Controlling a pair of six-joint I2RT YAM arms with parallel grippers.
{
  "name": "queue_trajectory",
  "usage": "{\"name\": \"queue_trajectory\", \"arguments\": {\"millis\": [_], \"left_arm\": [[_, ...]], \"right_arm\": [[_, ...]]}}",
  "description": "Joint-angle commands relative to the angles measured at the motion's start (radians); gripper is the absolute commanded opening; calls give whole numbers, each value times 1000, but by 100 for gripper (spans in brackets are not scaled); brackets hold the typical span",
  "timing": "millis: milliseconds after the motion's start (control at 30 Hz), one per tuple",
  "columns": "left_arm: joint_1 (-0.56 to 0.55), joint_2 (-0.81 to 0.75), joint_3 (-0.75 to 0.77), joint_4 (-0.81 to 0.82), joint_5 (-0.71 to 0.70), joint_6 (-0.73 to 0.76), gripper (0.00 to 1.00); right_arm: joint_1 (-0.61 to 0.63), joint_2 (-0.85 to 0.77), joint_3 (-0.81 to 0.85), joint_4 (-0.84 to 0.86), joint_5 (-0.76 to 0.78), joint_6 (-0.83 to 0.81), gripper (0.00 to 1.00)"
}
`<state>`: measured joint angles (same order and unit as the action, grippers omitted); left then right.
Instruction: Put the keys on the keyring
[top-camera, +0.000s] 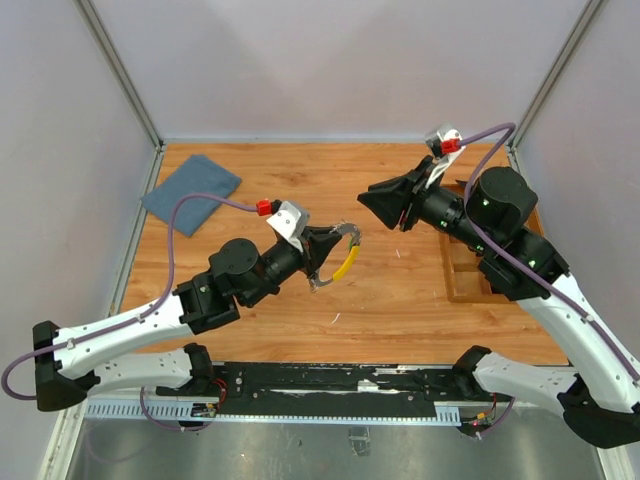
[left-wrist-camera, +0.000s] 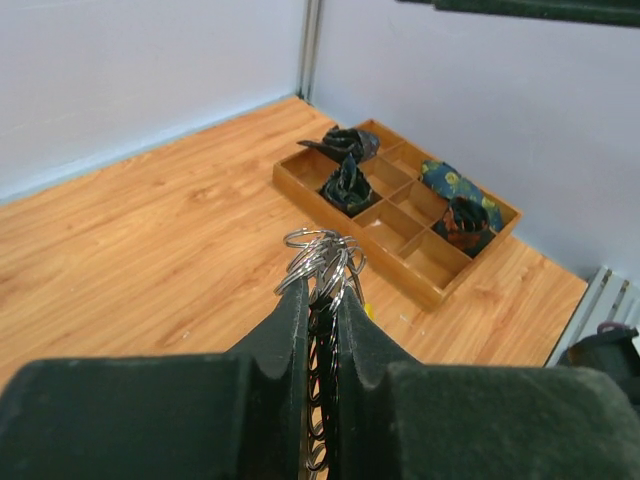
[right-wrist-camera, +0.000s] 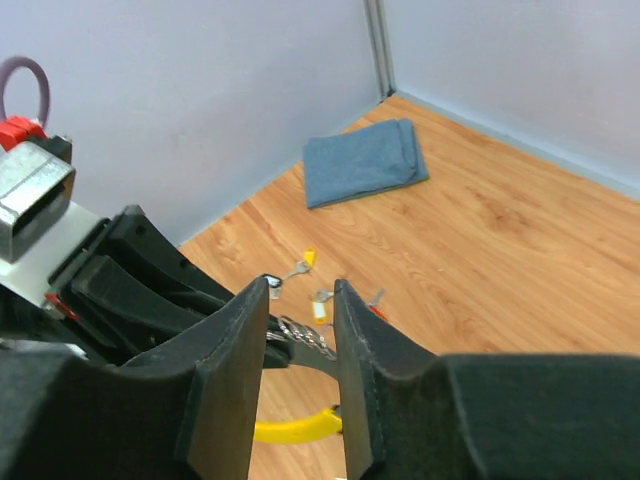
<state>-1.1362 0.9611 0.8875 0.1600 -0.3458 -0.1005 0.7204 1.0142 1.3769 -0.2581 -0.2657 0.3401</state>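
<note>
Over the wooden table (top-camera: 400, 290), we are clamping our left gripper (top-camera: 335, 252) tight on the keyring (left-wrist-camera: 322, 262), in the air mid-table. Our right gripper (right-wrist-camera: 300, 295) is hanging parted and empty, and loose keys (right-wrist-camera: 308, 260) are lying below.

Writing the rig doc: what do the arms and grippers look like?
Both are alike. Left arm and right arm: white links, round black joints, with small green lights on the right arm's joints. A purple cable loops along each to a red plug by a silver camera block at the wrist. Left gripper and right gripper: two flat, matte black wedge fingers.
</note>
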Motion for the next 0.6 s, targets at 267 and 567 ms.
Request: {"name": "queue_trajectory", "arguments": {"millis": [267,567], "left_arm": [[-5,-112,65,-154,157,86,1],[-6,-132,106,-202,115,135,0]], "right_arm": [[13,-192,-219,-32,-50,-461,37],[12,-124,-104,-175,-57,-329,31]]}}
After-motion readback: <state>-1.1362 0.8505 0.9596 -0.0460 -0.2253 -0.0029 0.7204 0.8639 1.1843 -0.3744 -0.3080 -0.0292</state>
